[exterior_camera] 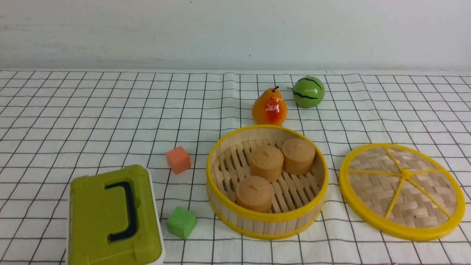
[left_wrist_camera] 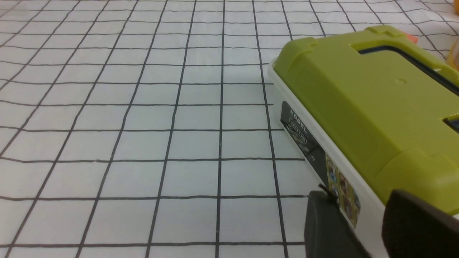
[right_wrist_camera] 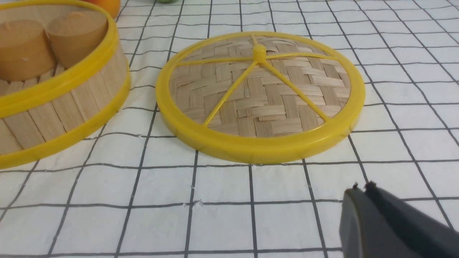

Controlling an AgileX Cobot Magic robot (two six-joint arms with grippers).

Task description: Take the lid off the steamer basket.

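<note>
The steamer basket (exterior_camera: pixel 265 222) stands uncovered at the middle of the checked cloth and holds three tan cylinders (exterior_camera: pixel 266 162). The lid (exterior_camera: pixel 403 191) lies flat on the cloth to the basket's right, apart from it. The right wrist view shows the lid (right_wrist_camera: pixel 261 93) and the basket's wall (right_wrist_camera: pixel 53 114). My right gripper (right_wrist_camera: pixel 362 188) is shut and empty, over the cloth a little short of the lid's near rim. My left gripper (left_wrist_camera: pixel 358 204) is open and empty, beside the olive-green box. Neither gripper shows in the front view.
An olive-green box (exterior_camera: pixel 114 217) with a dark handle sits at the front left, also in the left wrist view (left_wrist_camera: pixel 369 100). An orange cube (exterior_camera: pixel 178 159) and a green cube (exterior_camera: pixel 181 222) lie left of the basket. A pear (exterior_camera: pixel 269 107) and a green ball (exterior_camera: pixel 308 92) sit behind it.
</note>
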